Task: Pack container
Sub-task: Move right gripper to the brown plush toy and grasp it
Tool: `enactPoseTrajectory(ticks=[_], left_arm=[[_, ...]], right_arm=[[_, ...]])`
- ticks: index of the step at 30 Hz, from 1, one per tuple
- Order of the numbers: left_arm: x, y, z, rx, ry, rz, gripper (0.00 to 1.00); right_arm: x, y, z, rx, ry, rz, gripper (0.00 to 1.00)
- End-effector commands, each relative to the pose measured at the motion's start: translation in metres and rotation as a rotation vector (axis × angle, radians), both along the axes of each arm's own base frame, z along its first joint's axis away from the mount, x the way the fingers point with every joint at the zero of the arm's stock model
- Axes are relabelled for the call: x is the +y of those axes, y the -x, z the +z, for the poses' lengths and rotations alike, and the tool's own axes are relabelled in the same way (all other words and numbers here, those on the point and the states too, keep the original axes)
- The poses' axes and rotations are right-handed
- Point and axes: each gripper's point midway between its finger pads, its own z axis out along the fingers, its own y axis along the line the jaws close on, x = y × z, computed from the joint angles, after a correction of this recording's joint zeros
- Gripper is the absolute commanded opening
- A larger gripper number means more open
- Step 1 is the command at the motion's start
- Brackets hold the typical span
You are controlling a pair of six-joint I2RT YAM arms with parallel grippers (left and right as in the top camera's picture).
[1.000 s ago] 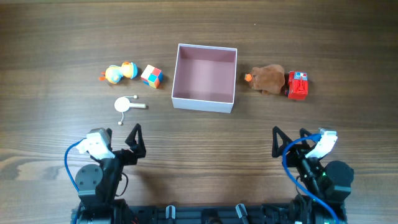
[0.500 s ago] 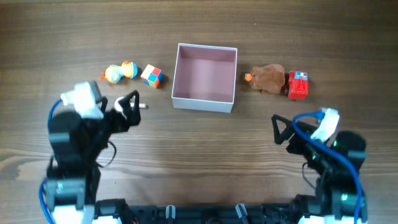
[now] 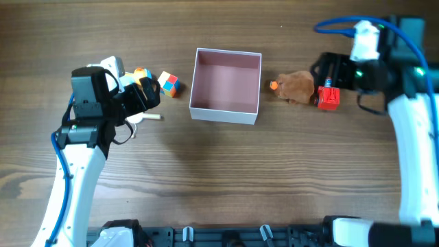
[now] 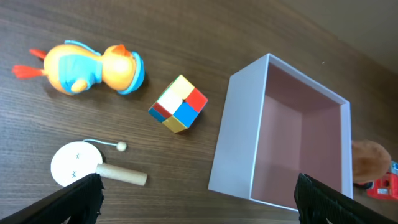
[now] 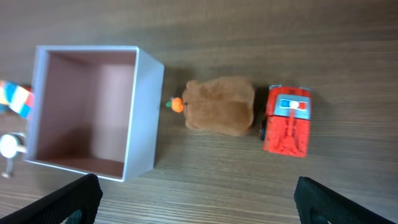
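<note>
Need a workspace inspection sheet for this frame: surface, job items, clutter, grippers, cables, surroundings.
Surface: wood-grain table, no spills seen.
Job's things: container open, nothing inside. Duck, colour cube and rattle drum lie on its left, brown plush and red truck on its right, all outside it.
Clutter: nothing seen.
Grippers: left gripper over the duck and colour cube, jaws open; right gripper over the red truck, jaws open; neither holds anything.
Cables: left blue cable and right blue cable, one on each arm.
Surroundings: black rail at the near edge; otherwise nothing seen.
</note>
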Motion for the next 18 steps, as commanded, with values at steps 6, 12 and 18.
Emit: enactPoseTrajectory(ticks=[6, 12, 18], left_arm=[[-0.003, -0.007, -0.008, 0.022, -0.009, -0.023, 1.00], [-0.003, -0.007, -0.008, 0.023, -0.009, -0.023, 1.00], [-0.003, -0.007, -0.008, 0.022, -0.009, -0.023, 1.00]], right_arm=[[0.029, -0.048, -0.067, 0.087, 0.033, 0.068, 1.00], [0.017, -0.052, -0.128, 0.241, 0.089, -0.005, 1.00], [0.019, -0.056, -0.179, 0.345, 0.081, -0.050, 1.00]])
